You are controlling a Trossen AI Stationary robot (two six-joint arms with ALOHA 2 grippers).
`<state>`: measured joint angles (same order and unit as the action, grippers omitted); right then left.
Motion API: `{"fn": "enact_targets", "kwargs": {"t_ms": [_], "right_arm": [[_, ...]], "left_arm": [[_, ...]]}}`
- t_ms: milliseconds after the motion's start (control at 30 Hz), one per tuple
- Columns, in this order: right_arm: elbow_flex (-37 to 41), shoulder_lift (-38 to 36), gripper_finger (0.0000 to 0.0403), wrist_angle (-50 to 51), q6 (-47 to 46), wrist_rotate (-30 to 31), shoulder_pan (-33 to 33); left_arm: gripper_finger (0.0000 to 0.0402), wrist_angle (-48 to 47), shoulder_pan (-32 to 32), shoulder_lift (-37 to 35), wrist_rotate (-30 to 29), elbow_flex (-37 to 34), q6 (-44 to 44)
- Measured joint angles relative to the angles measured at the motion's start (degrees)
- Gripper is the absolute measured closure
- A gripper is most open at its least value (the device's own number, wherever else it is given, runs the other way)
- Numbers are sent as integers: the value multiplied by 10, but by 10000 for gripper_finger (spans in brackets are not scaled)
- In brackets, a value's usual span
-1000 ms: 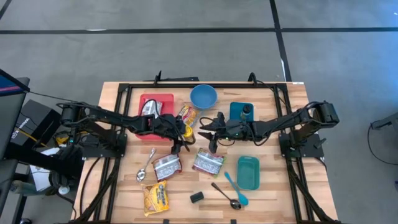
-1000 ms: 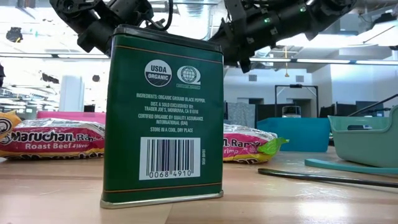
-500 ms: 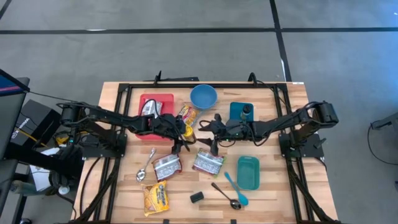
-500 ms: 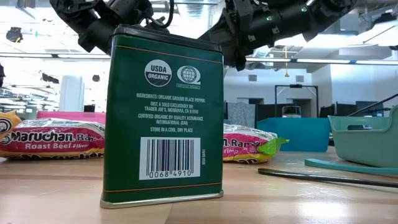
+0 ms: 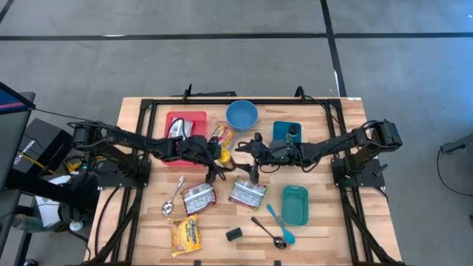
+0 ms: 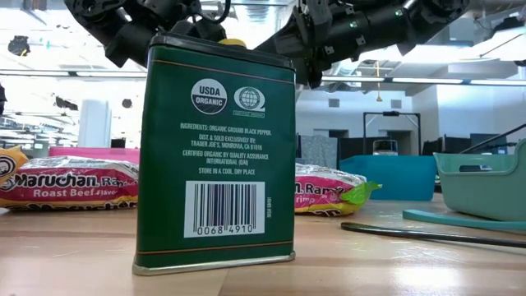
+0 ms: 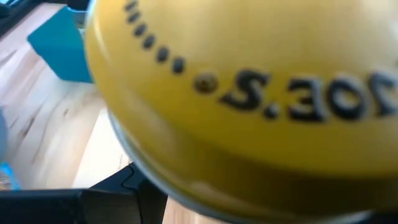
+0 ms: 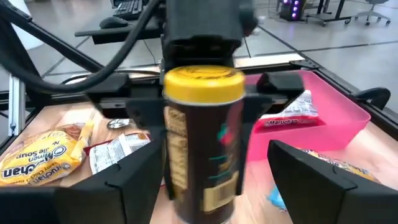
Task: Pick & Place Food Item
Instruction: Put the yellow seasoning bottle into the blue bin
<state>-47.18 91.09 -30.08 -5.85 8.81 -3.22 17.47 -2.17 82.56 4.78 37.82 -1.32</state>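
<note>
- The dark brown jar with a yellow lid (image 8: 202, 140) stands upright above the wooden table (image 5: 325, 236), held at mid-table between the two arms, just in front of the round blue bowl (image 5: 242, 114).
- The left gripper (image 5: 215, 158) is clamped on that jar: the right wrist view shows its black fingers (image 8: 121, 106) pressing both sides of the jar, below the lid.
- In the left wrist view the yellow lid fills nearly the whole picture, printed side toward the camera.
- The right gripper (image 5: 250, 154) sits just beside the jar, on the side away from the left arm; its two dark fingers (image 8: 124, 186) stand wide apart, clear of the jar, holding nothing.
- Toward the left arm from the blue bowl is a pink rectangular tray (image 5: 181, 127) with a silver packet in it.
- Two ramen packets (image 5: 198, 198) lie on the table in front of the jar.
- A green rectangular pepper tin (image 6: 216, 156) stands upright, farther from the bowl than the packets.
</note>
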Motion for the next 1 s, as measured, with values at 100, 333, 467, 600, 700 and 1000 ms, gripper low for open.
{"fn": "enact_targets", "kwargs": {"t_ms": [100,333,467,600,700,1000], "right_arm": [[0,0,127,-11,-2,-19,0],[0,0,127,-15,-2,-30,0],[0,0,126,-17,-2,-30,0],[0,0,127,-16,-2,-30,0],[0,0,126,-5,-14,-30,0],[0,0,126,18,-18,-31,0]], "left_arm": [[186,9,4,0,0,0,0],[186,32,12,0,0,0,0],[185,40,12,6,0,0,-2],[185,63,12,43,0,10,-2],[186,55,12,74,0,30,0],[185,59,12,87,0,47,-2]]}}
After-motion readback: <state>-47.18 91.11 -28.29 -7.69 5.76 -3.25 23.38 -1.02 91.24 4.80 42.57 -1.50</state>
